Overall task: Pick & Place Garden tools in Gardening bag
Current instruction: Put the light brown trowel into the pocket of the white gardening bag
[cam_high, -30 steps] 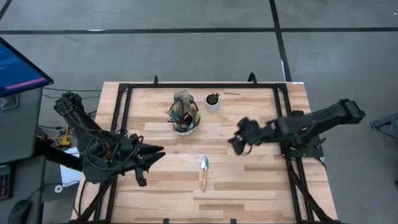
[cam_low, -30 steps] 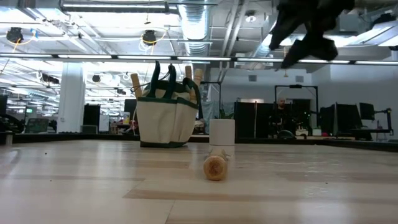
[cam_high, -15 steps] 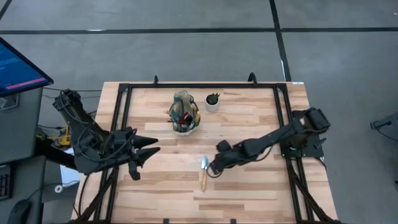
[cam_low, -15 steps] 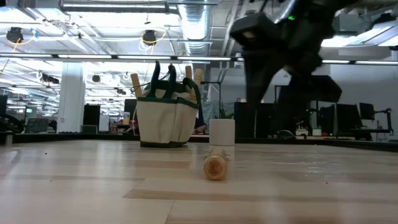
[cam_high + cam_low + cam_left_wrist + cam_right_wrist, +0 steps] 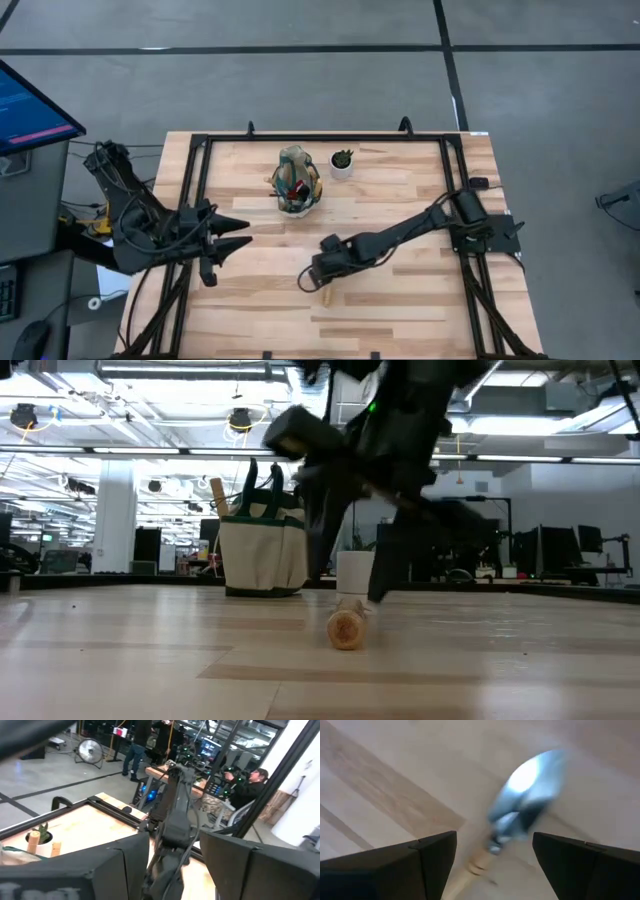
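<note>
A trowel with a silver head (image 5: 530, 785) and a light wooden handle (image 5: 470, 870) lies flat on the table near the front middle. In the high view only its handle end (image 5: 324, 297) shows, and the low view shows that end (image 5: 346, 628) too. My right gripper (image 5: 316, 278) hangs open just over it, one finger on each side of the handle's head end (image 5: 495, 865). The beige gardening bag (image 5: 297, 180) with green handles stands at the far middle, with tool handles and a red item sticking out. My left gripper (image 5: 240, 234) is open and empty at the table's left.
A small white pot with a dark plant (image 5: 342, 163) stands just to the right of the bag. A black frame (image 5: 200, 150) runs round the table's edges. A person (image 5: 247, 785) sits in the room beyond the table. Bare wood lies around the trowel.
My right gripper has swung from the table's right toward the left and the near edge and come down over the trowel, staying open. My left gripper has drawn back a little toward the left edge. The trowel has not moved.
</note>
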Action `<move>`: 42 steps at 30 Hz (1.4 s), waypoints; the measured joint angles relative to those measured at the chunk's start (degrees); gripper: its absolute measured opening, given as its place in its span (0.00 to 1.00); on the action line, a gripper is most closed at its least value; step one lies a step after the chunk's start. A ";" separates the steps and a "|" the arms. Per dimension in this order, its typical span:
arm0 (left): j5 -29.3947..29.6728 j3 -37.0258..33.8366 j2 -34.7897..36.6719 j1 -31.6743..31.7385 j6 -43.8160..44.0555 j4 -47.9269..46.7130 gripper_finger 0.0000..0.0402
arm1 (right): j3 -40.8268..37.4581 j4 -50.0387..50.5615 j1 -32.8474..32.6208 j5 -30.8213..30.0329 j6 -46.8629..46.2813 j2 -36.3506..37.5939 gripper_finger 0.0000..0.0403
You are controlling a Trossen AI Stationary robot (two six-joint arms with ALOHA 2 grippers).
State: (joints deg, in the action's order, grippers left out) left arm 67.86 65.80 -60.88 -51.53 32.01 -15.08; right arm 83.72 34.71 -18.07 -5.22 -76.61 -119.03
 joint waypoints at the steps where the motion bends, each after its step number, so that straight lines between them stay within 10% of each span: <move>1: -0.25 0.00 0.30 0.00 -0.02 -0.02 0.42 | 0.98 0.41 0.15 0.91 0.01 -1.11 0.63; 10: -1.88 0.00 1.31 -0.44 -0.17 -0.60 0.42 | 6.84 6.08 -0.18 4.31 -0.72 -6.10 0.61; 23: -2.38 0.00 1.29 -0.42 -0.26 -1.65 0.40 | 7.33 10.15 -0.03 6.06 5.24 -6.62 0.10; 30: -2.41 0.00 1.27 -0.48 -0.26 -2.82 0.38 | 6.88 11.65 0.79 7.15 13.36 -4.62 0.10; 42: -1.66 -0.02 1.27 2.24 -0.26 -3.43 0.34 | 7.07 14.10 6.63 -14.94 29.73 17.26 0.10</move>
State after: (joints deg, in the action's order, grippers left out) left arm 66.19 65.78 -59.61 -49.28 31.75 -18.51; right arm 90.78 48.81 -11.44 -20.16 -46.87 -101.77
